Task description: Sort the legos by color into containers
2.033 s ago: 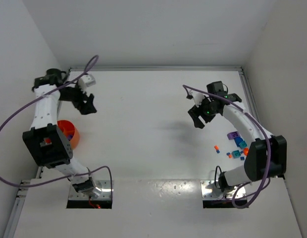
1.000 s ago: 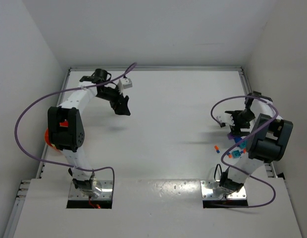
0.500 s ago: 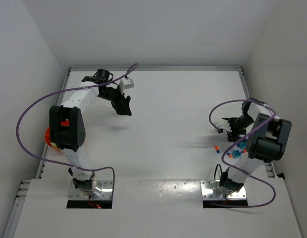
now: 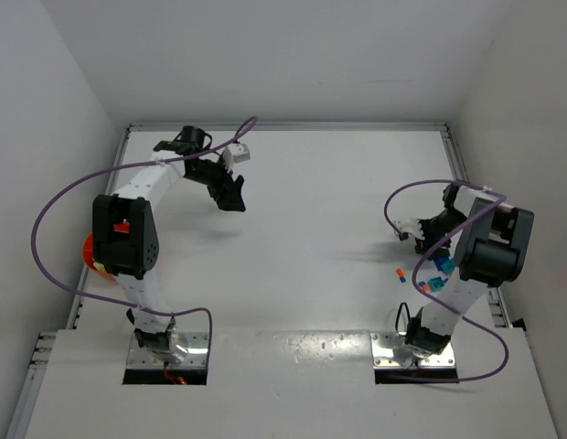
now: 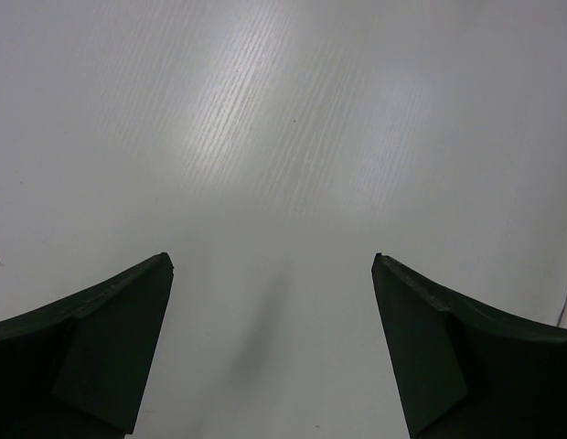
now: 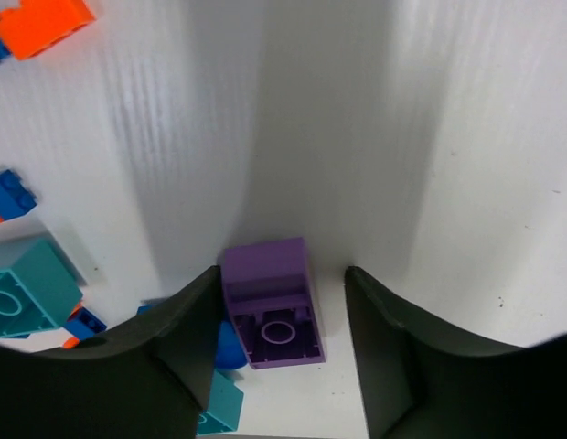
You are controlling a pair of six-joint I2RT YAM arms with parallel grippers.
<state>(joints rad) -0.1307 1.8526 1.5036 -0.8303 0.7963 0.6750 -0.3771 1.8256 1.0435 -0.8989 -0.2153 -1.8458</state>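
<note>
The right claw straddles a purple lego on the bench, half-narrowed, a gap at one finger; a teal lego lies just beside. The left claw gapes wide, holding nothing.

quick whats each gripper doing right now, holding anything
left gripper: open, holding nothing.
right gripper: open, one finger on each side of the purple brick, not clamped on it yet.
</note>
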